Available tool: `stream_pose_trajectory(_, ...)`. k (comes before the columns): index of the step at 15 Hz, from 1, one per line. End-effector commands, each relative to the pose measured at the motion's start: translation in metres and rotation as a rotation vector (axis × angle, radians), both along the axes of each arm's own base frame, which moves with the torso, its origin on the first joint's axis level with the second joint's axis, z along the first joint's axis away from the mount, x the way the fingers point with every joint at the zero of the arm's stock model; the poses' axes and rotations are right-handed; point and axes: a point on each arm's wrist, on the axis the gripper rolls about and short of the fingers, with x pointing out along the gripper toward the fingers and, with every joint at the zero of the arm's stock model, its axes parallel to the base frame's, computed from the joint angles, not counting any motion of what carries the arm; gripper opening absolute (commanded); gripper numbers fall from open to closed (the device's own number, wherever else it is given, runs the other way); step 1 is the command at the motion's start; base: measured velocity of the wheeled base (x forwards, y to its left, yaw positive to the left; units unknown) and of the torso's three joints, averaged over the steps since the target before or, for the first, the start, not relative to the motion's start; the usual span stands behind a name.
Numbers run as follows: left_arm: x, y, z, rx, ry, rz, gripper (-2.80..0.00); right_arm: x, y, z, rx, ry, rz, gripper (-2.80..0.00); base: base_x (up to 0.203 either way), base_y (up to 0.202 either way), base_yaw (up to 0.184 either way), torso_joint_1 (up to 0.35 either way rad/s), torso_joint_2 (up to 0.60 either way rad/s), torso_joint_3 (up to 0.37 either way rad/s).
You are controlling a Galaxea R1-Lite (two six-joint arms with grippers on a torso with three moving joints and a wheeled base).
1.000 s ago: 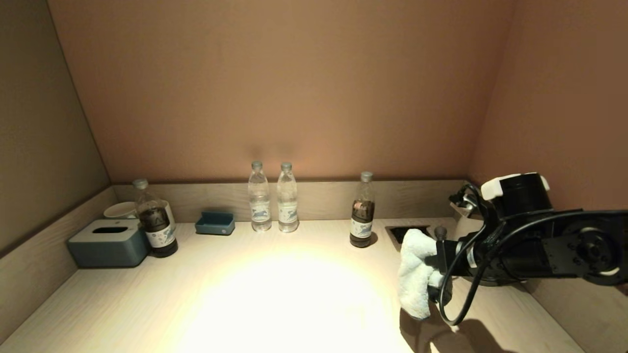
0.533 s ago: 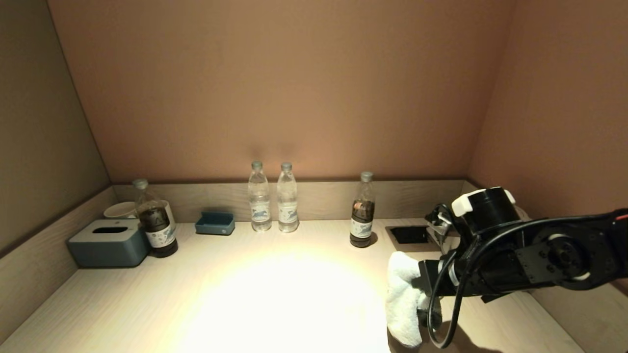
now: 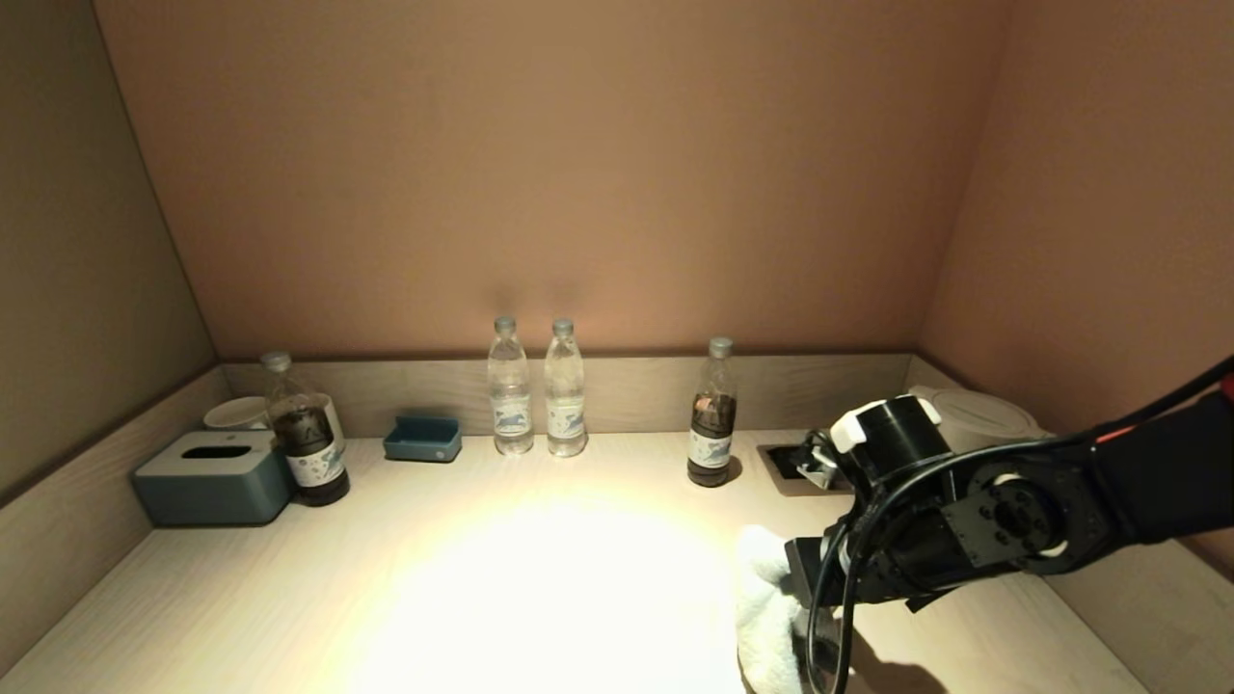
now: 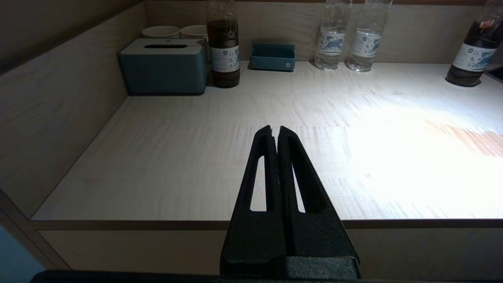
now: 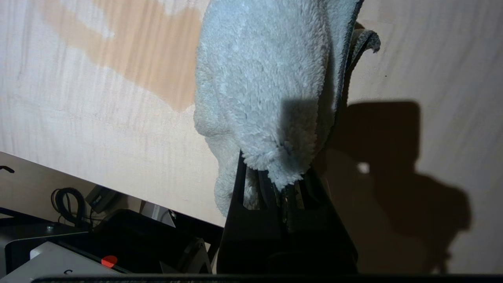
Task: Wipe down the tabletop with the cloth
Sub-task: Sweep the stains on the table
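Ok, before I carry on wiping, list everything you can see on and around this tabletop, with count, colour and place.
cloth: 1, white, front right of the tabletop, held in the right gripper
tabletop: 1, pale wood, low wooden rim at back and sides
clear bottles: 2, clear with pale labels, side by side at back centre
dark bottles: 2, dark liquid; one back right of centre, one back left by the tissue box
tissue box: 1, blue-grey, back left corner
small tray: 1, blue, back left of centre
cups: 2, white, behind the tissue box
socket recess: 1, dark, back right
kettle: 1, white, back right corner
right gripper: black, shut on the cloth
left gripper: black, shut, at the front edge
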Motion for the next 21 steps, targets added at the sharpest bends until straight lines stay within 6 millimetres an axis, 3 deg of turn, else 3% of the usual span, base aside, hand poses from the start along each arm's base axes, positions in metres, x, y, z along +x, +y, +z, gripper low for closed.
stream_pose_trajectory(1,0.0,0.0,0.0,-0.001,0.0,-0.001,-2.8,0.006,0.005,-0.009,-0.007,0.028,0.009,-2.8,0.0,0.0,0.0,0.0,0.0,0.0)
stream_pose_trajectory(13,0.0,0.0,0.0,-0.001,0.0,0.0,-2.8,0.023,0.031,-0.023,-0.002,0.054,0.053,-2.8,0.0,0.0,0.0,0.0,0.0,0.0)
stream_pose_trajectory(21,0.0,0.0,0.0,-0.001,0.0,0.0,-2.8,0.026,0.064,-0.019,0.02,0.034,0.115,-2.8,0.0,0.0,0.0,0.0,0.0,0.0)
